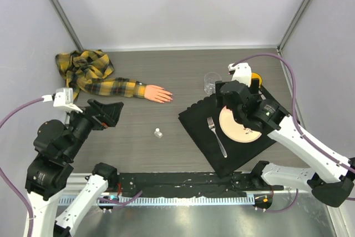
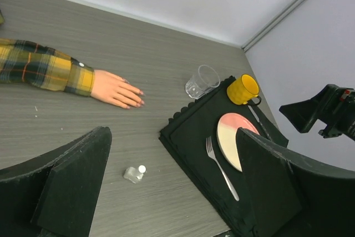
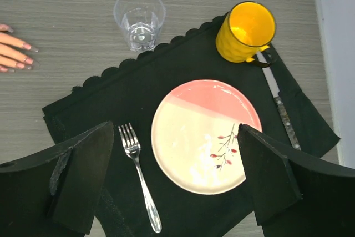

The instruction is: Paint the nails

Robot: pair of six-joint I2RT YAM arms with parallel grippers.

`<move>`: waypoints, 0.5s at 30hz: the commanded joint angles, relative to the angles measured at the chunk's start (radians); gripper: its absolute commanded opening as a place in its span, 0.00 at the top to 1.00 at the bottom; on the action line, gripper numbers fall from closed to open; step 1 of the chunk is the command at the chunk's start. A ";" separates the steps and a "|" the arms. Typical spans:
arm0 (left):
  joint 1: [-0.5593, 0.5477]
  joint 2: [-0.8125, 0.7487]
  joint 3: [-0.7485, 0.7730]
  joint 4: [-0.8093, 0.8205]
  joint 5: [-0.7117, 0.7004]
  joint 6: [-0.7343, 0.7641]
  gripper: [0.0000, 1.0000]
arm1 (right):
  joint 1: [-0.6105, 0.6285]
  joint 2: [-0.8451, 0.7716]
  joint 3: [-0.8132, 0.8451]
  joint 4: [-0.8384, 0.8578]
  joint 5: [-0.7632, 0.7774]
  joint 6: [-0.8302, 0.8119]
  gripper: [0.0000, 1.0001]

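A peach-pink fake hand (image 1: 157, 93) lies palm down on the table, sticking out of a yellow-black plaid sleeve (image 1: 105, 86); its tiny nails (image 2: 138, 97) point right, and its fingertips show in the right wrist view (image 3: 16, 54). A small clear bottle with a white cap (image 1: 158, 133) lies on the table in front of it, also in the left wrist view (image 2: 134, 174). My left gripper (image 1: 113, 112) is open and empty, held above the table left of the bottle. My right gripper (image 1: 236, 116) is open and empty above the plate.
A black placemat (image 1: 202, 129) at the right holds a pink-and-cream plate (image 1: 247, 131), a fork (image 1: 217, 136), a knife (image 3: 279, 104) and a yellow mug (image 3: 246, 31). A clear glass (image 1: 211, 82) stands behind the mat. Walls close the back and sides.
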 commanded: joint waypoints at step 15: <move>0.005 -0.083 0.084 -0.149 -0.133 -0.001 0.00 | 0.344 0.521 0.048 0.532 -0.465 -0.022 0.05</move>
